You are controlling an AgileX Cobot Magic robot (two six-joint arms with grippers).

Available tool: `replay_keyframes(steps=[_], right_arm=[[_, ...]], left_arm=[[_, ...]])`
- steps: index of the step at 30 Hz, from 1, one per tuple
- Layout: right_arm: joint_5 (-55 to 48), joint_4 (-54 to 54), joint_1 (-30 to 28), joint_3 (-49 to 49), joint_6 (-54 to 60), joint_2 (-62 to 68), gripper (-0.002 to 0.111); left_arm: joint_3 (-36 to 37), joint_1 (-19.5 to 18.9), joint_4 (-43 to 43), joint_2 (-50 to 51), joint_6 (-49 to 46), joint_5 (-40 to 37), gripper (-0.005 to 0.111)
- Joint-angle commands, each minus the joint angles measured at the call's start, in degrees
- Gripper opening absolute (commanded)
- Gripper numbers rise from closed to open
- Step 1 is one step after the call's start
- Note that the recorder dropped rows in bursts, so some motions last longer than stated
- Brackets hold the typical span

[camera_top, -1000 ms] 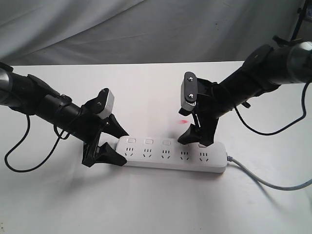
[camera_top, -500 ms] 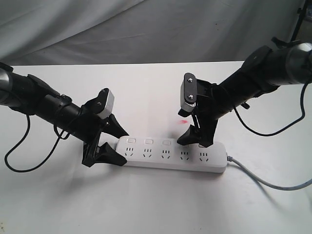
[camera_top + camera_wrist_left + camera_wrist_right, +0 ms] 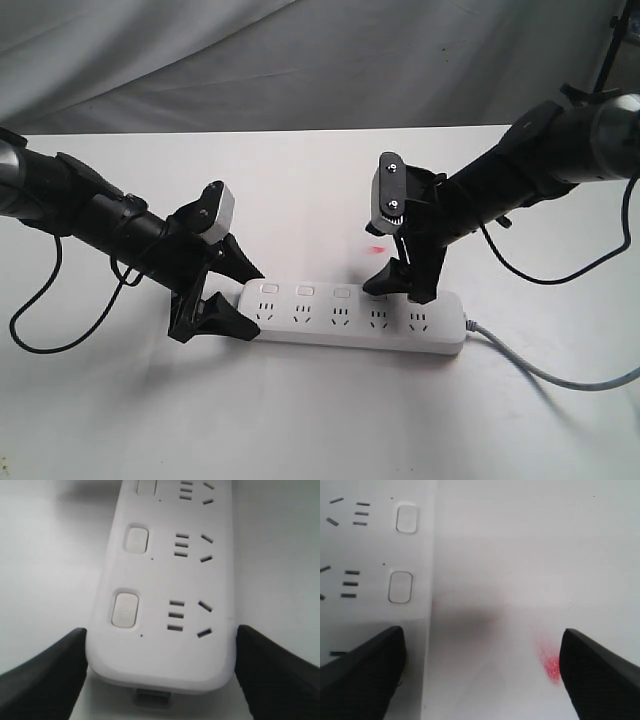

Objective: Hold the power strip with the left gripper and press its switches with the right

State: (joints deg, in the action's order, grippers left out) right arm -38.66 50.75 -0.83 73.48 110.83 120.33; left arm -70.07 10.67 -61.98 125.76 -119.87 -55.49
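Left pincer — black, pointed, matte — straddles the left end of the power strip, tips pressed on both long edges. Strip is smooth white plastic with rounded corners, lying flat mid-counter, with open room in front and behind. Right pincer stands spread wide and empty over the strip's far edge by the fourth outlet — contact unclear. Small red spot on the counter just behind it. Grey cord trails off right.

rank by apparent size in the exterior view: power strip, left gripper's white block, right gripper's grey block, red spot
power strip
white block and grey block, too alike to rank
red spot
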Motion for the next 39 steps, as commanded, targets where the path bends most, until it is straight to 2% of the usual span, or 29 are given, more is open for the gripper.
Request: replay_keyframes(steps=[1, 14, 20, 34, 39], right_arm=[[4.17, -3.25, -0.30, -1.71, 2.89, 1.24, 0.077], [-2.93, -0.30, -0.30, -1.71, 1.96, -5.98, 0.077], [-2.93, -0.93, -0.30, -1.71, -1.83, -8.32, 0.077], [-1.58, 0.35, -0.30, -1.71, -2.36, -8.57, 0.077], [-0.82, -4.76, -0.77, -1.71, -6.82, -8.57, 0.077]], left_arm=[[-0.26, 0.25, -0.09, -0.17, -0.12, 1.55, 0.003], [-0.26, 0.25, -0.09, -0.17, -0.12, 1.55, 0.003], [-0.26, 0.25, -0.09, -0.17, -0.12, 1.55, 0.003], [-0.26, 0.25, -0.09, -0.17, -0.12, 1.55, 0.003], [-0.26, 0.25, -0.09, -0.17, -0.12, 1.55, 0.003]])
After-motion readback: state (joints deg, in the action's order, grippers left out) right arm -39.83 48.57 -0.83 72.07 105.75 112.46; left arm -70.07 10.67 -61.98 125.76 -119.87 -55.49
